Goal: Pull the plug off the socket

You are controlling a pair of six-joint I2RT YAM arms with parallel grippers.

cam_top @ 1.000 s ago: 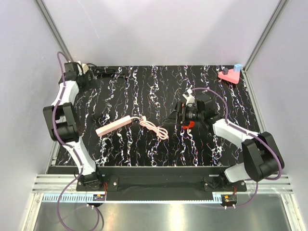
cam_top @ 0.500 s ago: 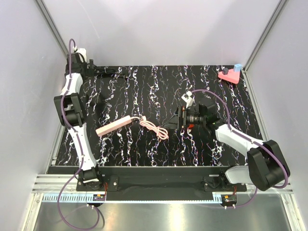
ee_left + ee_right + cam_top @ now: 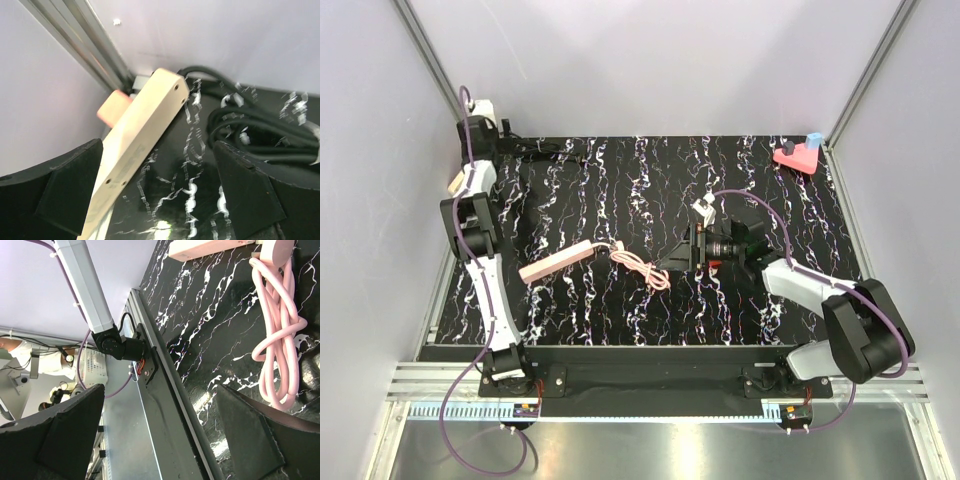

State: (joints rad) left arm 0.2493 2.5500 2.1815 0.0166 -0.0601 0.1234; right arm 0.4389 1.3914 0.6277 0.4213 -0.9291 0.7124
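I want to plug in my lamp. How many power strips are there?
2. A pinkish power strip lies mid-table, a pink cord at its end; a cream power strip sits in the far-left corner. Others may be hidden.

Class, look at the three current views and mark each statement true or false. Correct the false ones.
1. The pink cable lies coiled on the table beside the socket. True.
2. The right jaws are shut on the plug. False: they stand open and hold nothing.
3. The left jaws are open near the table's far left corner. True.
4. The red triangular block touches the socket. False: it sits apart in the far right corner.
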